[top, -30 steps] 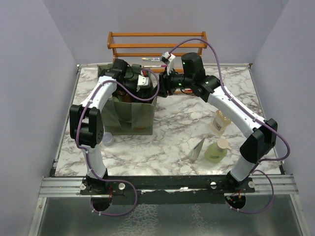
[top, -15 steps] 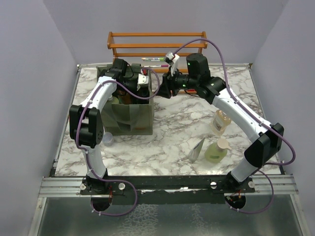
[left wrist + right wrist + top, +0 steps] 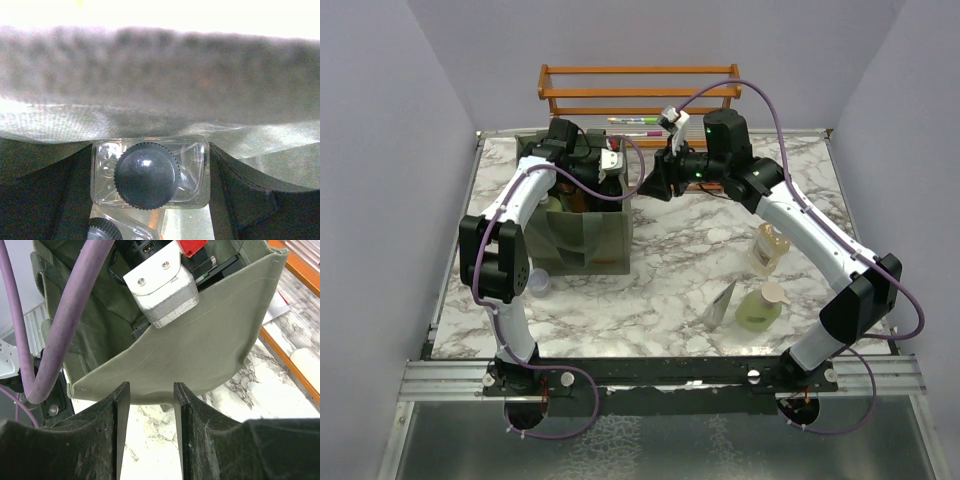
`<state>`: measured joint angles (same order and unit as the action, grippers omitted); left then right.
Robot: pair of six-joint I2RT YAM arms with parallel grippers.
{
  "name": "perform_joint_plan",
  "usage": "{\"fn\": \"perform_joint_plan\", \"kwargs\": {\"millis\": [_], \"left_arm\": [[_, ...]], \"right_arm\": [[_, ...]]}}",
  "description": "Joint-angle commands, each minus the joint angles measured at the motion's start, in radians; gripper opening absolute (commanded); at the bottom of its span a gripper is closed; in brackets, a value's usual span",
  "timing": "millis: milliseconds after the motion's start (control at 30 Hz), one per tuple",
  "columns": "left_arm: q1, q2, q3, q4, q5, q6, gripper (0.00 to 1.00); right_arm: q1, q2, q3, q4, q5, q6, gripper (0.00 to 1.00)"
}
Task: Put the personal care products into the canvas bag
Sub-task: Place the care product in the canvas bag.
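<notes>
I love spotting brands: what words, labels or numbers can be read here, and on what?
Nothing legible.
The silver block at the green bag's mouth: tiny printed mark, too small to read.
The amber bottle, the pale green bottle: labels too small to read.
The clear bottle: no writing shows.

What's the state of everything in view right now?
canvas bag: upright, mouth open
left gripper: inside bag, closed on clear bottle
right gripper: open, empty, beside bag
amber pump bottle: standing on table
green pump bottle: standing on table
grey pouch: on table, outside bag
lavender cup: on table, outside bag
</notes>
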<state>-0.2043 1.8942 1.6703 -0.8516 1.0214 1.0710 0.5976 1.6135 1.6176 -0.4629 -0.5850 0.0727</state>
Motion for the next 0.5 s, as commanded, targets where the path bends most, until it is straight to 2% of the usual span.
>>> {"fn": "perform_joint_plan", "kwargs": {"millis": [0,467], "left_arm": [[0.009,-0.082,0.003,0.061,0.008,-0.007,0.63],[0.011,-0.129,0.004,0.075,0.013,-0.018,0.65]], "right_arm": [[-0.01,-0.037,-0.01,0.01,0.002,-0.016,0.41],[-0.017,-0.041,-0.018,0.014,-0.013,-0.012,0.41]]}}
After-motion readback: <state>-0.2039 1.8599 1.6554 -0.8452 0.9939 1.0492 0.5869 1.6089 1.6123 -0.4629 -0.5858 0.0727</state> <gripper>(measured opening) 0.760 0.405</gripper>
